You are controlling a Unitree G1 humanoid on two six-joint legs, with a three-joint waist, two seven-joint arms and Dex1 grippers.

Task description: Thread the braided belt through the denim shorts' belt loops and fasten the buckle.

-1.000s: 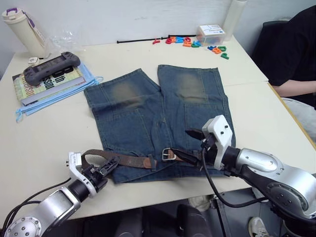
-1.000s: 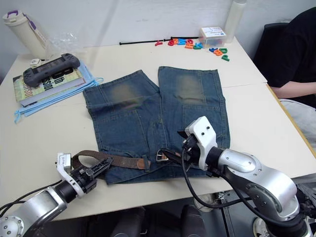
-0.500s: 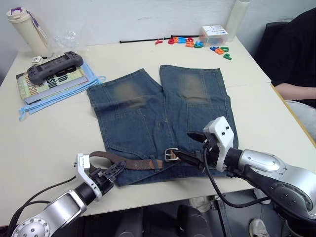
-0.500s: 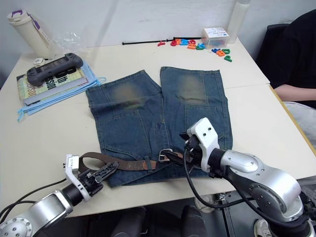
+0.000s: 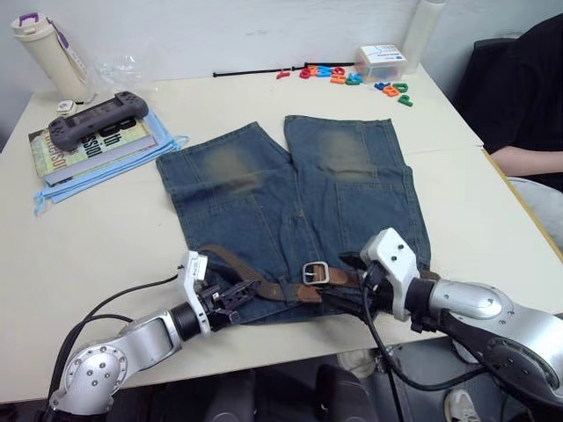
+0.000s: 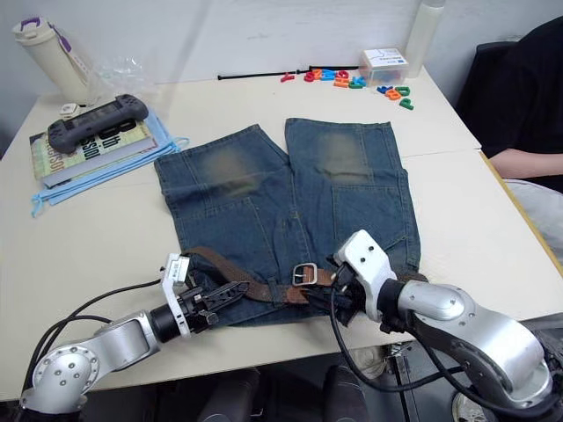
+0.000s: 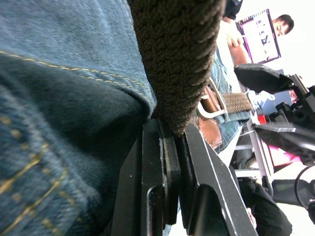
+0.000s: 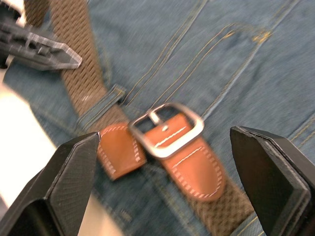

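Braided belt (image 5: 264,286) lay lengthwise along shorts' waistband at near table edge (image 5: 290,338). L gripper (image 5: 239,293) clamped on strap; R gripper (image 8: 162,147) jaws apart, straddling buckle (image 8: 167,129), tan tip (image 8: 115,150) just beside — R nearer.

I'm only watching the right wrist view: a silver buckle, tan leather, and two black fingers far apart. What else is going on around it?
Observer: The left gripper is shut on the braided belt, pinching the woven strap.
Operator: Where is that on the shorts?
Observer: At the waistband edge of the denim shorts nearest the robot, left of the buckle.
Operator: Anything else on the table?
Observer: A game controller lies on a book at the far left corner.
Operator: Is anyone nearby?
Observer: A person's arm rests at the table's right edge.
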